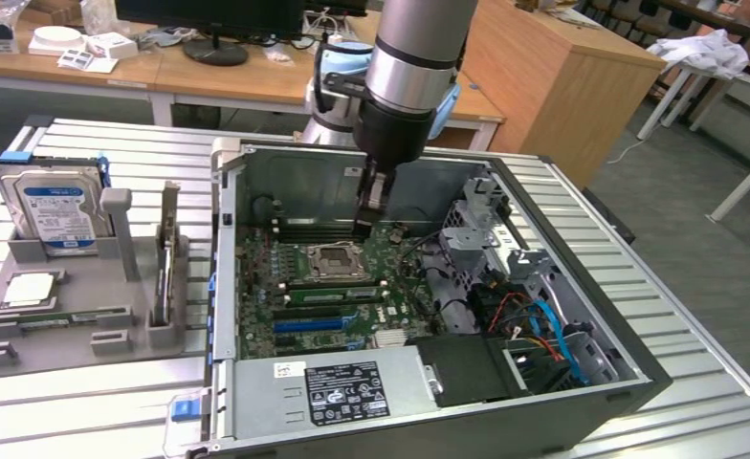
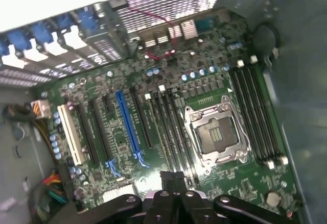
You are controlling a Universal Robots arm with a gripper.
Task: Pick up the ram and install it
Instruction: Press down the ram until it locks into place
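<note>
Inside the open computer case (image 1: 229, 287), the gripper (image 1: 364, 228) is seen lowered over the motherboard (image 2: 168, 127), its fingers clenched together with nothing visibly held between them. It hangs well above the black memory slots (image 2: 173, 132) and the empty processor socket (image 2: 217, 134). A green ram stick (image 1: 330, 295) is seated in a slot below that socket in the exterior view. A blue expansion slot (image 2: 127, 124) lies nearby. Outside the case, a hard drive (image 1: 54, 206) stands upright in a grey holder (image 1: 76, 296).
</note>
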